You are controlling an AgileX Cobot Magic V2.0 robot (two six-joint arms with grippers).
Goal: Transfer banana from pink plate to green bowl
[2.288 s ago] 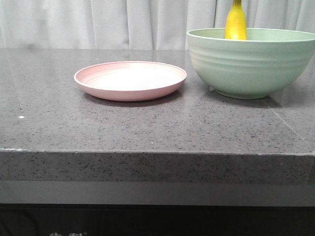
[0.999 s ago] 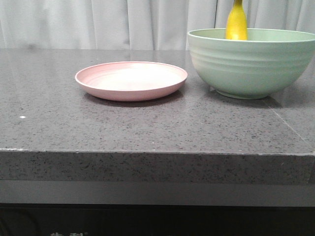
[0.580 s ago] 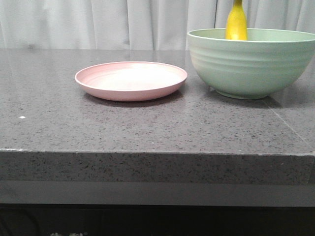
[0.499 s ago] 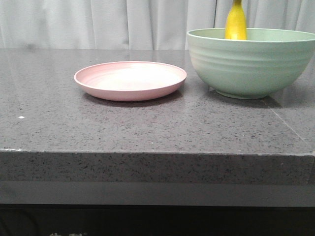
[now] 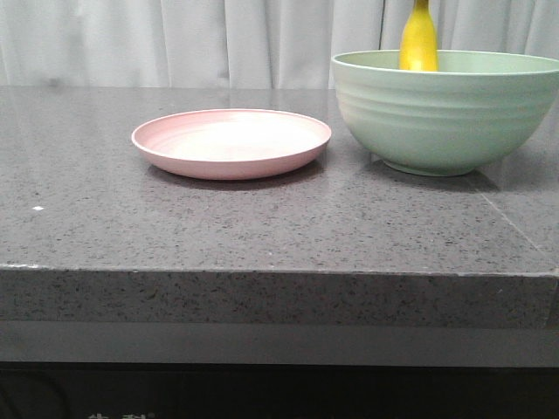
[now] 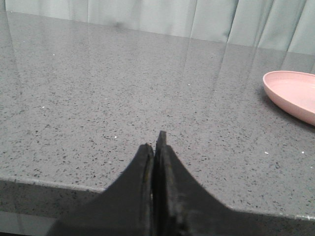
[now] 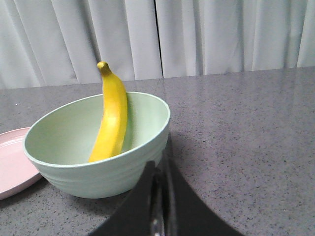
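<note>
Transfer looks done: the banana (image 7: 112,118) leans inside the green bowl (image 7: 98,147), the pink plate (image 5: 231,142) lies bare (both arms' fingers clenched on nothing, clear of everything)

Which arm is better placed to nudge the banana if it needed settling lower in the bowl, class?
Probably right. The right gripper, shut and empty, sits beside the green bowl where the banana leans; the left gripper sees only the pink plate.
</note>
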